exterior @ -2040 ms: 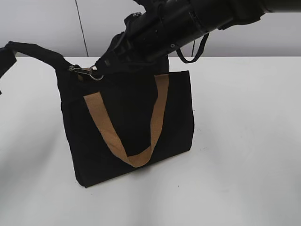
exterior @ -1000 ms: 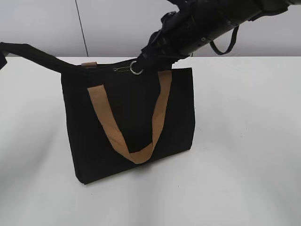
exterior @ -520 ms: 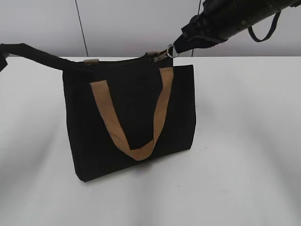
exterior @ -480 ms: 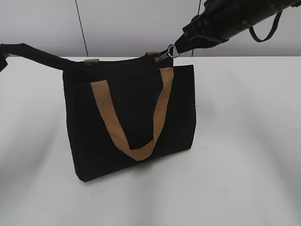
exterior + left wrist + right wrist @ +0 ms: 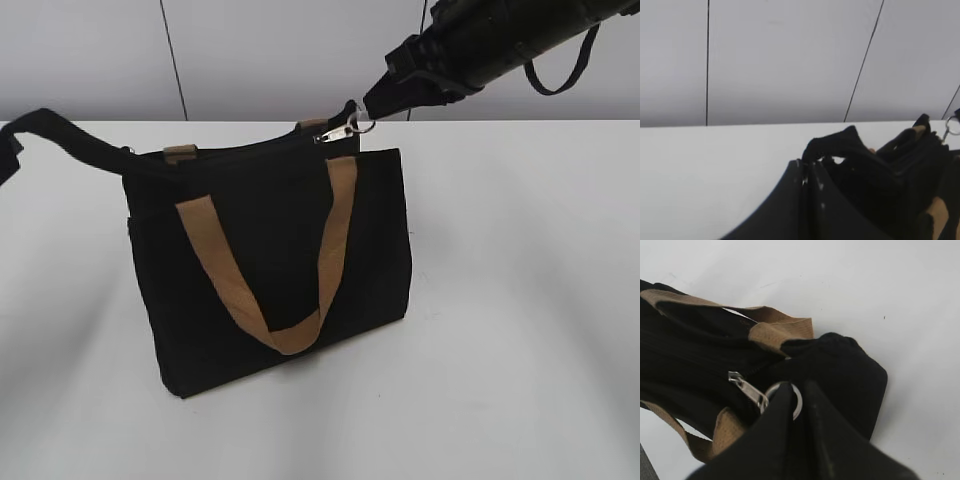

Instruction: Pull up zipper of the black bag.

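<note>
The black bag (image 5: 270,250) stands on the white table (image 5: 520,300), its tan handle hanging down the front. The silver zipper (image 5: 340,130) sits near the right end of the bag's top edge. My right gripper (image 5: 378,103) is shut on the zipper's round ring. The right wrist view shows the fingers (image 5: 799,388) closed on the ring, with the pull tab (image 5: 747,388) stretched out to the left. My left gripper (image 5: 805,167) is shut on the bag's black strap (image 5: 840,142), which curves slackly to the left edge in the exterior view (image 5: 70,135).
The right arm (image 5: 500,35) reaches in from the top right above the table. A grey panelled wall (image 5: 250,50) stands behind the table's back edge. The second tan handle (image 5: 775,330) lies across the bag's top.
My right gripper has drawn the zipper from the left end of the bag's top to the right end. In the last half second the bag shifted slightly left and the ring dropped a little.
</note>
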{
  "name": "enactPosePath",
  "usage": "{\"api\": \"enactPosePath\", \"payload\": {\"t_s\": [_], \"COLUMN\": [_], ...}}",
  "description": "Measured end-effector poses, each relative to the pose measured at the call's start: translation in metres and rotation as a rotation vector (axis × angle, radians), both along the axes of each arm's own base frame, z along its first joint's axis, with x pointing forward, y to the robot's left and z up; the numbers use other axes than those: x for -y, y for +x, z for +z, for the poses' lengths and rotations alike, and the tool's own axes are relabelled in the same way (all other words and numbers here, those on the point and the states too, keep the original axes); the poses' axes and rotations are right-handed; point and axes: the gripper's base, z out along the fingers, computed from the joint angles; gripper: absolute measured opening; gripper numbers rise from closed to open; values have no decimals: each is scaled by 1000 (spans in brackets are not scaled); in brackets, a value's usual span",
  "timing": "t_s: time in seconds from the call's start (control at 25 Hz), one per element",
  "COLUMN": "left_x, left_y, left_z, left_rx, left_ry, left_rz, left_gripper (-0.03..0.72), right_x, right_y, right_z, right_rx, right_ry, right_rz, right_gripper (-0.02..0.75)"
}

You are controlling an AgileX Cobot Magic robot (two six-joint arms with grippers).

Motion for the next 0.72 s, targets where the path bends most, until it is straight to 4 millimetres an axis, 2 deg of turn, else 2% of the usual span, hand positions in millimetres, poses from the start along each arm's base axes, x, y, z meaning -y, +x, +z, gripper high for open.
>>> {"api": "enactPosePath", "payload": {"t_s": [0.08, 0.16, 0.24, 0.32, 0.36, 0.52, 0.72], "left_x": [-2, -3, -4, -5, -5, -5, -4], "left_y": [-1, -1, 0, 3, 5, 10, 11], "left_z": [-6, -9, -9, -5, -3, 12, 32], "left_rx": [-62, -99, -122, -156, -186, -351, -518], "left_ry": [20, 24, 10, -18, -28, -30, -8], "left_rz": [15, 27, 44, 72, 88, 133, 152], "left_gripper": [93, 223, 386, 496, 529, 570, 551], "right_x": [0, 0, 0, 1, 2, 6, 16], "right_y": [-1, -4, -7, -11, -14, -26, -55], "right_z": [2, 5, 10, 15, 18, 19, 11], "right_rx": [1, -2, 2, 3, -2, -20, -45], "right_ry": [2, 5, 8, 5, -1, -40, -78], "right_rz": [4, 14, 24, 39, 49, 64, 55], "right_gripper": [133, 240, 340, 383, 394, 407, 412]}}
